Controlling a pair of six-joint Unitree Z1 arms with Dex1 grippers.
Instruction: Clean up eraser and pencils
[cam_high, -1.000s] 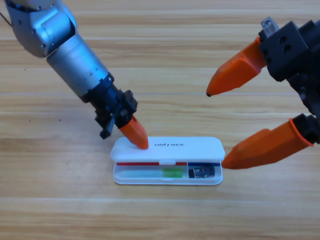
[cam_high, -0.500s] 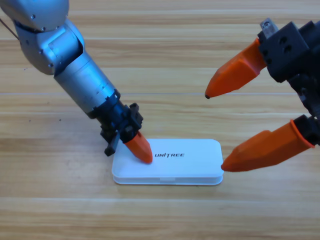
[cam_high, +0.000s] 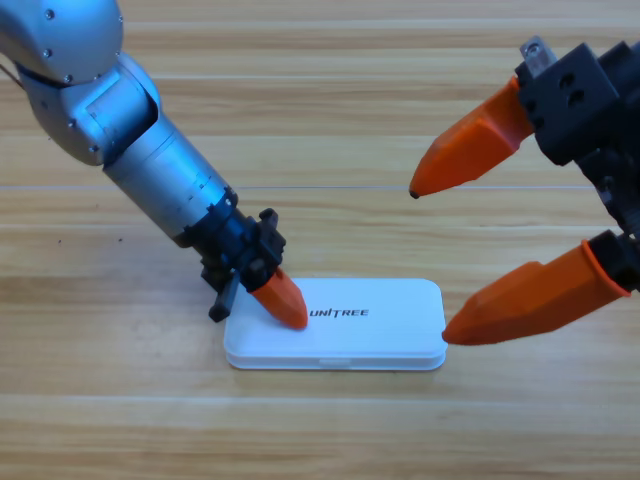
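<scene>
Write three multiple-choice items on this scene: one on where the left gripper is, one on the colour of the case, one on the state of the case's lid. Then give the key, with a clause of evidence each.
1. Where is the left gripper?
A. On the left end of the white case's lid
B. Above the bare table at the far edge
C. Beside the case's right end

2. What colour is the case?
A. Black
B. White
C. Green

3. What is the state of the case's lid?
A. Standing open
B. Taken off and lying beside the case
C. Shut flat

Key:
1. A, since its orange tip rests on the lid just left of the printed lettering.
2. B, since lid and base are both white, with dark lettering.
3. C, since the lid lies flat over the base and nothing inside shows.

The right gripper waits at the right, one jaw tip by the case's right end.
</scene>
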